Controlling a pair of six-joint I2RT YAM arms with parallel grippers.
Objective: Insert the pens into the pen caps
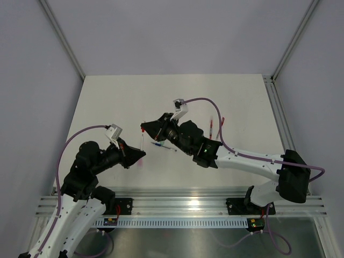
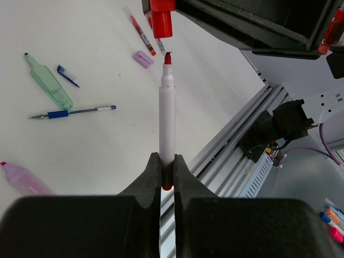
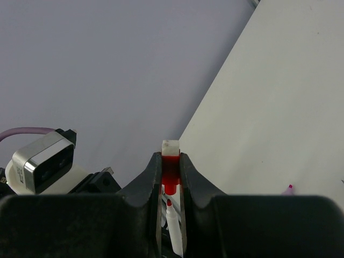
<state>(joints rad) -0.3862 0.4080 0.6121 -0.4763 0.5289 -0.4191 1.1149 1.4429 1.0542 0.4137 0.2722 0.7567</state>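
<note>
Left gripper [image 2: 167, 161]: jaws pinch the lower end of a white plastic marker pen with a red felt tip [image 2: 167, 113]; only a sliver of barrel shows between the two black fingers.
Marker pen attitude: in the left wrist view the barrel runs from the jaws straight towards 12 o'clock, red tip leading, held clear above the white table top [image 1: 107, 107].
Right gripper [image 3: 171, 157]: jaws clamp the sides of a short red plastic cap with a white end [image 3: 171, 167]; the white end sticks out beyond the fingertips.
Cap position: at 12 o'clock from the marker tip, offset slightly towards 11 o'clock, in the left wrist view; mouth and tip are very close but apart, and the tip has not entered.
Top view: the two grippers meet near the table centre, the right one at 12 o'clock from the left, with the marker pen bridging the space between them.
Loose items, left wrist view, bearings taken from the left gripper:
- pale green translucent highlighter [image 2: 48, 80]: 10 o'clock, lying flat.
- slim blue ballpoint pen [image 2: 72, 112]: 10 o'clock, nearer than the highlighter.
- small dark blue clip-shaped piece [image 2: 68, 76]: just beside the green highlighter.
- pale pink highlighter [image 2: 21, 180]: 9 o'clock, partly hidden behind the left gripper.
- stubby pale lilac cap [image 2: 143, 58]: 12 o'clock, on the table.
- slim clear pen with red ink [image 2: 142, 35]: 12 o'clock, beyond the lilac cap.
</note>
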